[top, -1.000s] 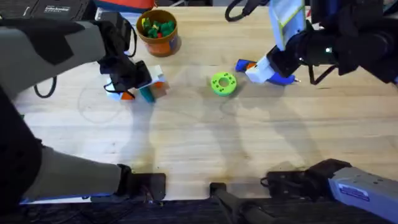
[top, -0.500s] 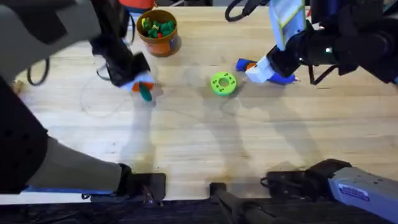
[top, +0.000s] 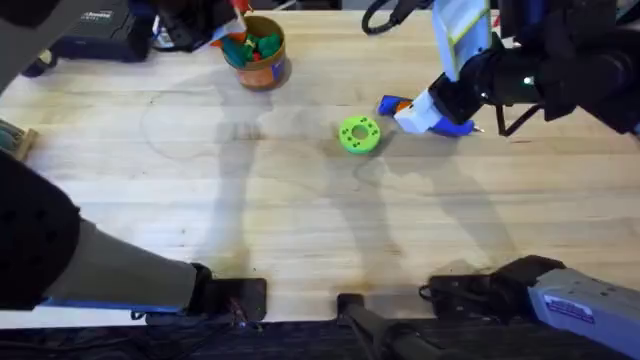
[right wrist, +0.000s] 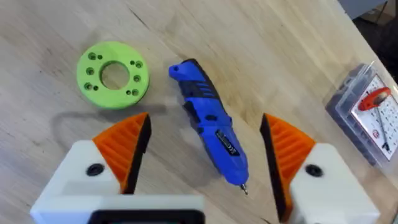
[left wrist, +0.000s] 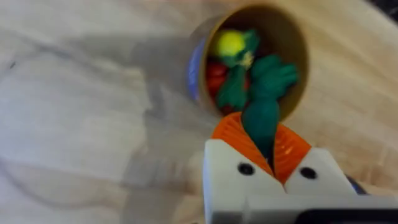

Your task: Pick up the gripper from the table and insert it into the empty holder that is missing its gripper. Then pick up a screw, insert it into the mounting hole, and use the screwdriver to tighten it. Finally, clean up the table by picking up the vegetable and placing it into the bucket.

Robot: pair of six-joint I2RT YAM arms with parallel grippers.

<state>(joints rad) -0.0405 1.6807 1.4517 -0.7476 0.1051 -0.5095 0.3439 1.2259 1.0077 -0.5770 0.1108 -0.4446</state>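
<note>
Left end effector [left wrist: 272, 144] clamped on vegetable [left wrist: 261, 121], over bucket [top: 256, 50] at upper left. Right end effector [right wrist: 205, 152] wide open, straddling screwdriver [right wrist: 210, 129] on desk [top: 300, 220].

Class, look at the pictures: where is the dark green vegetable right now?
The vegetable is clamped in the left hand, directly over the bucket at the table's far left.

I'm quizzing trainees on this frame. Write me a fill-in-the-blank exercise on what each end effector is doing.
1. The left end effector grips a dark green toy vegetable right at the ____.
2. The right end effector is open above the blue ____.
3. The screwdriver lies on the table beside a round green ____.

Missing words: bucket; screwdriver; disc
</note>
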